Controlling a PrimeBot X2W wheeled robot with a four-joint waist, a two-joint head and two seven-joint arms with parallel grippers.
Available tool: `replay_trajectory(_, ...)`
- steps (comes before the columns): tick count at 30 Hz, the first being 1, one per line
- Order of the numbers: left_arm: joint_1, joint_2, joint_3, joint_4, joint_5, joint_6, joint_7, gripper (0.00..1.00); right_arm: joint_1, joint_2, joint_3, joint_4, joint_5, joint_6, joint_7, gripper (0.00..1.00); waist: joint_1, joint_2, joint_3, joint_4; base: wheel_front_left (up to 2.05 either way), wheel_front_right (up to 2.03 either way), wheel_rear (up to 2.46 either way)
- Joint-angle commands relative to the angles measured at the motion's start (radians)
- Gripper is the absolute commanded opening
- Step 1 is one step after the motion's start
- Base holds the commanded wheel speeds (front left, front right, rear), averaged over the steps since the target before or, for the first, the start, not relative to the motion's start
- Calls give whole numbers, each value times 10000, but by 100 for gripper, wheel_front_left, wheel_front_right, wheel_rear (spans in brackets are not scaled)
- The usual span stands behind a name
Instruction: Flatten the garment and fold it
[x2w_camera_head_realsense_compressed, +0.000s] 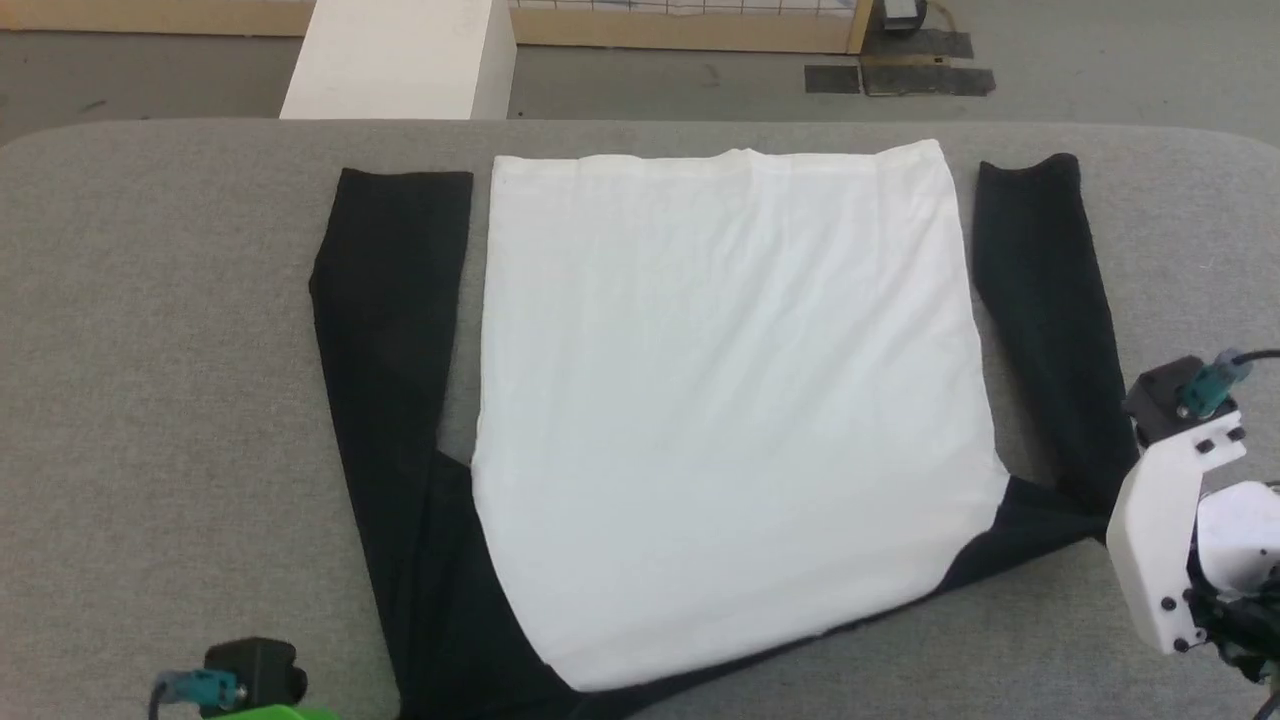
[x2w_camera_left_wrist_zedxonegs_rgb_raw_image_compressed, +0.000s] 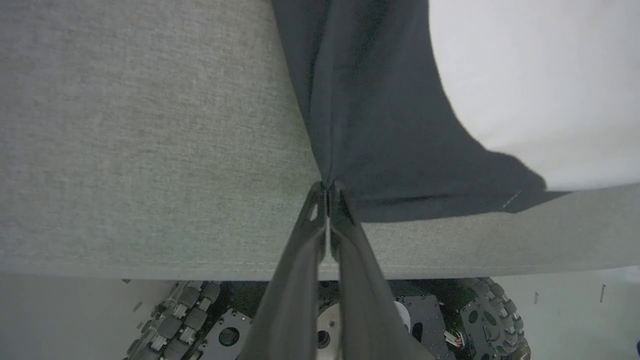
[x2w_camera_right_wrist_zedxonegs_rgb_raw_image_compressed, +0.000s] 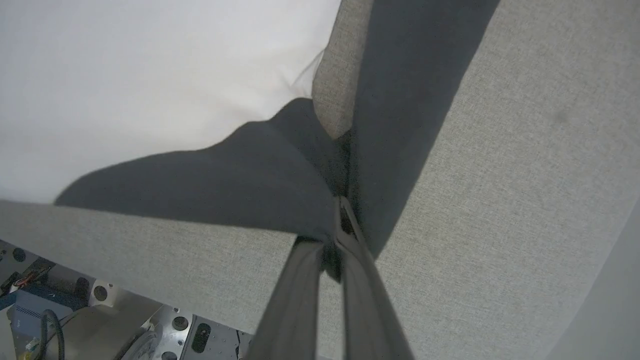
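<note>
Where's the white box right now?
Head view, top left of centre: the white rectangular box stands beyond the grey fabric-covered table's far edge, past the left black sleeve of the white cloth T-shirt.

wrist shell (x2w_camera_head_realsense_compressed: 1160, 540): white, black screws (x2w_camera_head_realsense_compressed: 1168, 604) | plug (x2w_camera_head_realsense_compressed: 1205, 385): teal | fingers (x2w_camera_left_wrist_zedxonegs_rgb_raw_image_compressed: 295, 290): long, dark grey

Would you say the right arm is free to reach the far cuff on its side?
Probably not yet: the right gripper is shut on the garment; nothing lies over the cuff.

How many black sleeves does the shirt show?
2. The left sleeve lies left of the T-shirt's white body, the right sleeve right of it, both flat on the grey table.
</note>
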Motion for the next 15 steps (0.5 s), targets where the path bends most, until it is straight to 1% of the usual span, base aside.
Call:
replay_trajectory(1,201,1,97,194,-36,60,-80,0,164,-104,-40,195,-161,-23,-204,0,1,106,71,83,0,0,0)
replay_trajectory(4,2,-178,20,712,-115,-144,-416,0,230,-68,188,586,-257,-23,-704,0,1,106,173,164,0,0,0)
replay_trajectory(11,-1248,-626,-257,2336,-24,-632,-1326,0,-99,161,576,1778,-508,-23,-2604,0,1,106,395,226,0,0,0)
replay_trajectory(12,-1441,-689,-266,2536,81,-640,-1550,2,-186,215,614,1948,-564,-23,-2978,15,1,106,419,222,0,0,0)
replay_trajectory(13,-1551,-725,-319,2723,142,-673,-1654,47,-232,265,663,2098,-577,-23,-3209,43,1,106,429,214,0,0,0)
replay_trajectory(14,-1643,-768,-383,2928,186,-709,-1734,100,-268,345,687,2254,-558,-23,-3469,100,1,106,429,203,0,0,0)
replay_trajectory(15,-1700,-805,-399,3064,212,-713,-1816,100,-296,421,680,2357,-546,-23,-3680,100,1,106,418,192,0,0,0)
